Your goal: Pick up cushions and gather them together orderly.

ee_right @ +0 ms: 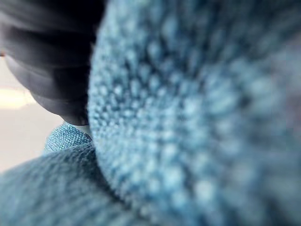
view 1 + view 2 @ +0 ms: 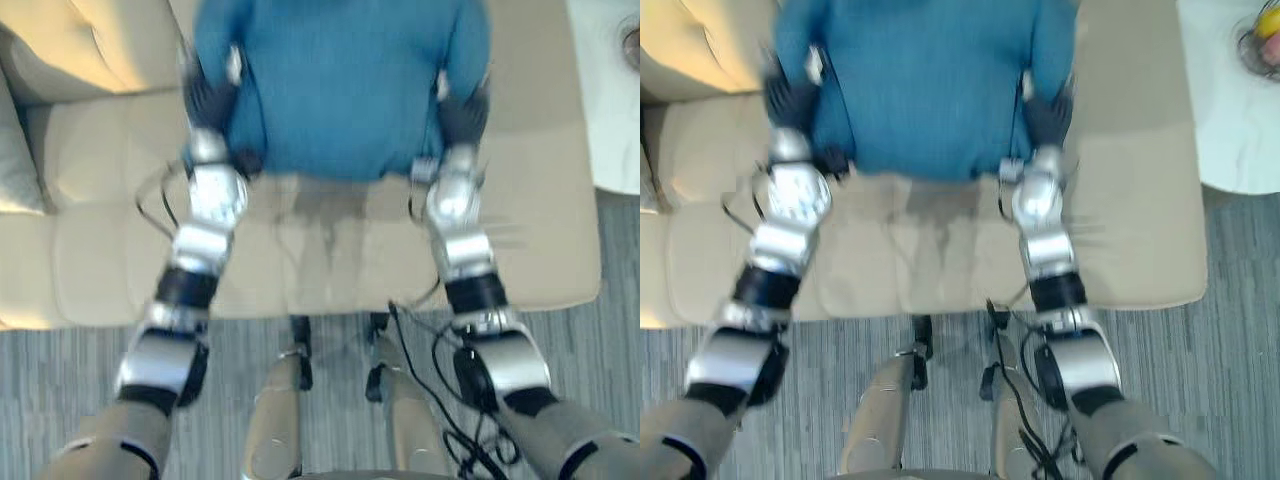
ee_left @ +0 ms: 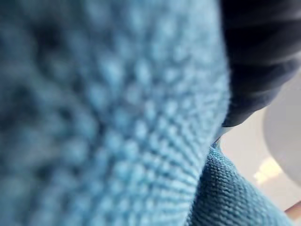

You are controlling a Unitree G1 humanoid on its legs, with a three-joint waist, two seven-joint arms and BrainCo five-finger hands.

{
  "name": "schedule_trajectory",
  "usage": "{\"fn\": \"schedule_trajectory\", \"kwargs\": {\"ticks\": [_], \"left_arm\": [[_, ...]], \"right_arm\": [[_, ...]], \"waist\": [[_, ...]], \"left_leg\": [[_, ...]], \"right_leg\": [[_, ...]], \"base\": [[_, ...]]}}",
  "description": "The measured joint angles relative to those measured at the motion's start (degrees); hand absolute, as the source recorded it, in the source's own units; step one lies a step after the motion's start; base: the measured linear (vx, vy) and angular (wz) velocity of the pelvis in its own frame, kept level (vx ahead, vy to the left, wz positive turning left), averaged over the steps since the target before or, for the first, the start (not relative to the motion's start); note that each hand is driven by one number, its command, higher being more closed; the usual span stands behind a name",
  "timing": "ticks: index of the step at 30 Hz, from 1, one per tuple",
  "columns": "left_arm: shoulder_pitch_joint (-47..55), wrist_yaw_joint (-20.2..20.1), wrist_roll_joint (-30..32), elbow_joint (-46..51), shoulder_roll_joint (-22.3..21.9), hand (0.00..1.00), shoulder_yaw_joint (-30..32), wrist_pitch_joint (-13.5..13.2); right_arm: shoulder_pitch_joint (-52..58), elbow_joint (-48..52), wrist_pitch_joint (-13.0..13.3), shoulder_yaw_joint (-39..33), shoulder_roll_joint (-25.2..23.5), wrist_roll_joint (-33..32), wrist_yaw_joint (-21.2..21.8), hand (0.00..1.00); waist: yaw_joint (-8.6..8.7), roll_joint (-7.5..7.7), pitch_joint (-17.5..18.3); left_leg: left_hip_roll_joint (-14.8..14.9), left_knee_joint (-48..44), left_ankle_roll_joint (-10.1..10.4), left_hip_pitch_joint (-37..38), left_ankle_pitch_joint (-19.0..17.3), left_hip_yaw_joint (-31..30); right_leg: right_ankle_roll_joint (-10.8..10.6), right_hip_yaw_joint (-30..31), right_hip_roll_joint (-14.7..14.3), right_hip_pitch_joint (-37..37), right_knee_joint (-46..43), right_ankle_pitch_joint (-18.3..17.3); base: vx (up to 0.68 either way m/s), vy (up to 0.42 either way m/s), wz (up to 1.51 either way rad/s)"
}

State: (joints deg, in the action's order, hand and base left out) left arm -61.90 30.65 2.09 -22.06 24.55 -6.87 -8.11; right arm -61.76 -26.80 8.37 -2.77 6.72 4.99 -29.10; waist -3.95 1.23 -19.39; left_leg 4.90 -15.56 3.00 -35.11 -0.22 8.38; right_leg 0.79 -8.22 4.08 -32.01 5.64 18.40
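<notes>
Blue knit cushion (image 2: 340,80) | left hand (image 2: 207,100), right hand (image 2: 463,113) seemingly against its sides, grip unreadable | beige sofa (image 2: 100,250) beneath | grey floor (image 2: 60,360)

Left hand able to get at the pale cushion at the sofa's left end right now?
Probably not yet: the left hand and right hand are both against the blue cushion, holding it between them. The sofa toward the pale cushion looks free.

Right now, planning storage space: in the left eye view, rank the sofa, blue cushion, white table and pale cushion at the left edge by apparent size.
1. sofa
2. blue cushion
3. white table
4. pale cushion
The last two are cut off at the edge, so they are ranked by visible part only.
</notes>
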Motion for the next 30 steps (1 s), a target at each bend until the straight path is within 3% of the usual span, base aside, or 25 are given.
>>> {"fn": "schedule_trajectory", "kwargs": {"ticks": [2, 3, 8, 15, 20, 24, 27, 28, 30], "left_arm": [[-7.8, 0.97, 0.94, -3.74, -0.07, 1.0, 0.27, -0.06], [-12.78, 1.4, 1.0, -6.97, -0.18, 0.0, 0.27, -0.14], [-24.6, 3.51, -0.83, -18.5, -0.31, 0.0, 1.08, -0.99], [-22.84, 0.08, -10.06, -30.11, -4.65, 0.0, 5.36, -1.91], [-11.01, -2.83, -15.55, -30.62, -11.99, 0.0, 7.49, -2.47], [-1.84, -4.73, -17.75, -30.87, -17.76, 0.0, 5.82, -2.49], [1.04, -6.84, -17.13, -30.92, -17.95, 0.0, 4.75, -2.49], [1.34, -7.12, -16.86, -30.91, -16.63, 0.0, 4.75, -2.49], [2.7, -8.22, -15.28, -29.97, -13.0, 0.0, 4.77, -2.66]], "right_arm": [[-6.39, -3.83, 0.29, -1.8, 0.63, -0.04, -1.42, 1.0], [-10.28, -6.51, 0.29, -2.33, 1.56, -0.08, -2.54, 0.0], [-21.88, -17.41, 0.31, -2.93, 5.37, -3.04, -3.01, 0.0], [-23.71, -28.52, -0.29, 0.44, 9.56, -12.54, 4.15, 0.0], [-18.03, -28.7, -2.3, 5.11, 9.32, -14.1, 5.87, 0.0], [-10.0, -28.52, -1.87, 5.37, 7.38, -16.49, 6.03, 0.0], [-3.36, -27.28, -0.16, 5.41, 7.1, -18.33, 7.05, 0.0], [-0.33, -25.49, 0.29, 5.39, 7.16, -18.46, 7.59, 0.0], [4.14, -22.88, 0.42, 5.53, 7.11, -18.43, 8.59, 0.0]], "waist": [[0.16, 0.03, -1.38], [0.41, 0.05, -1.9], [0.48, 0.17, -2.59], [0.33, 0.28, -5.23], [0.92, 0.41, -6.23], [1.61, 0.41, -6.23], [1.54, 0.42, -6.22], [1.62, 0.42, -6.22], [1.59, 0.47, -6.2]], "left_leg": [[-0.06, 0.92, 0.05, -0.34, 0.91, -0.78], [-0.35, 2.41, 0.19, -0.44, 1.75, -1.69], [-1.04, 10.97, 0.62, -1.29, 7.21, -3.98], [-0.92, 15.85, 1.1, -2.53, 10.46, -6.9], [-0.9, 16.01, 1.12, -2.91, 10.48, -7.31], [-0.86, 16.02, 1.14, -1.75, 10.47, -7.27], [-0.85, 16.15, 1.16, -0.52, 10.4, -6.55], [-0.9, 16.15, 1.16, -0.45, 10.38, -6.32], [-0.6, 16.15, 1.2, -0.38, 10.41, -5.47]], "right_leg": [[0.05, -0.76, -0.02, -0.29, 0.0, 0.14], [0.02, -1.15, 0.03, -0.59, 0.0, 0.17], [-1.2, -0.95, 0.22, -4.21, 0.0, 1.1], [-1.2, -1.68, 0.09, -5.91, 0.01, 1.1], [-1.22, -1.48, 0.04, -5.99, 0.01, 1.09], [-1.22, -0.99, 0.09, -4.77, 0.01, 1.08], [-2.02, 0.27, 0.17, -3.77, 0.01, 0.43], [-3.01, 1.47, 0.28, -3.64, 0.01, -0.49], [-2.96, 3.03, 0.03, -3.74, 0.01, -1.72]], "base": [[-0.04, 0.005, 0.25], [-0.02, 0.008, 0.31], [-0.01, 0.039, 0.28], [-0.01, 0.081, 0.22], [0.0, 0.115, 0.07], [-0.02, 0.101, 0.01], [-0.06, 0.058, -0.06], [-0.07, 0.027, -0.01], [-0.07, -0.008, -0.09]]}}
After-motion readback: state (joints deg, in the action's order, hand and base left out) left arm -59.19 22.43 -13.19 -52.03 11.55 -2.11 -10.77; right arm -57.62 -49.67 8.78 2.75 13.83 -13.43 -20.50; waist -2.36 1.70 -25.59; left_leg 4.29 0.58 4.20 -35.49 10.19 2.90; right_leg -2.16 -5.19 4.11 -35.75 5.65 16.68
